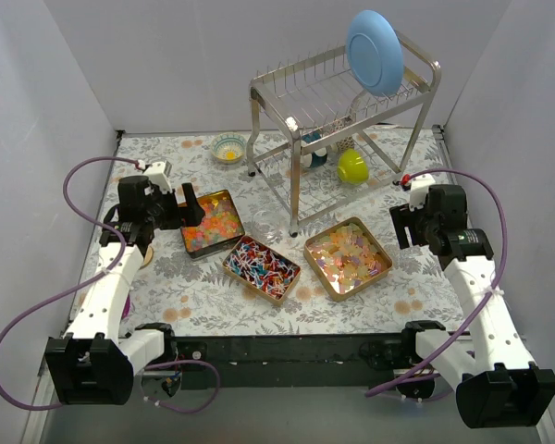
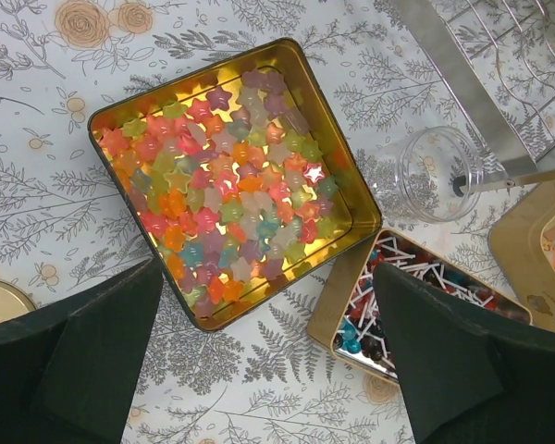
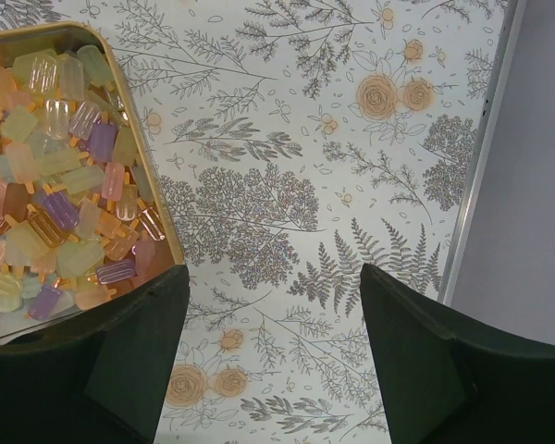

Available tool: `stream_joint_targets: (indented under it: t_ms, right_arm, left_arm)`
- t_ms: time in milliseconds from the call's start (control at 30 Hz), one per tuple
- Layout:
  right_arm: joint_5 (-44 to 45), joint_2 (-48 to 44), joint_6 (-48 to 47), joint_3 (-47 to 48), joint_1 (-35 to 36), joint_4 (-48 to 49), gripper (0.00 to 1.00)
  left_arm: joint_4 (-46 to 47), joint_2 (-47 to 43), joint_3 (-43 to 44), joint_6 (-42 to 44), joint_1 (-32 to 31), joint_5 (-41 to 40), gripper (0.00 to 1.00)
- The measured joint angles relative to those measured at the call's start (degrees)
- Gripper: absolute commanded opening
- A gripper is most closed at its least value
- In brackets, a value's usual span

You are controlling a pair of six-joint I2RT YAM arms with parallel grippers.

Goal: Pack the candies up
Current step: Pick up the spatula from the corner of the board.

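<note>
The left gripper (image 2: pixel 266 273) hangs with its two dark fingers (image 2: pixel 74 361) spread wide and nothing between them. Just ahead of its fingertips, down on the floral counter (image 2: pixel 37 213), the star-shaped gummy candies (image 2: pixel 227 190) fill a gold tin (image 2: pixel 356 199), and the red and blue lollipops lie in a second tin (image 2: pixel 326 314) just beside it, partly hidden under one finger. The right gripper (image 3: pixel 270 273) is likewise wide open and empty above the counter, with the translucent pastel candies (image 3: pixel 55 176) heaped in a third tin (image 3: pixel 157 208) right beside one finger.
</note>
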Motion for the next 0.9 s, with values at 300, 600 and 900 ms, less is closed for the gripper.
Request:
stream_joint_targets:
  t_ms: [300,600,900]
  right_arm:
    - [-2.7,-0.7,-1.7,0.0,0.0,-0.1,0.83]
    - [-11.8,-0.1,-5.9,0.0,0.0,-0.3,0.84]
    - [-18.4,3.7,-6.2,1.6,0.0,-0.2,0.83]
  left_arm:
    - [-4.4,10.4,12.4,8.6,0.0,-1.8,0.98]
    - [-10.7,18.6,22.7,19.3,7.5,-11.9,0.97]
    - [-19.7,25.9,23.2,23.2,22.7,-16.2,0.91]
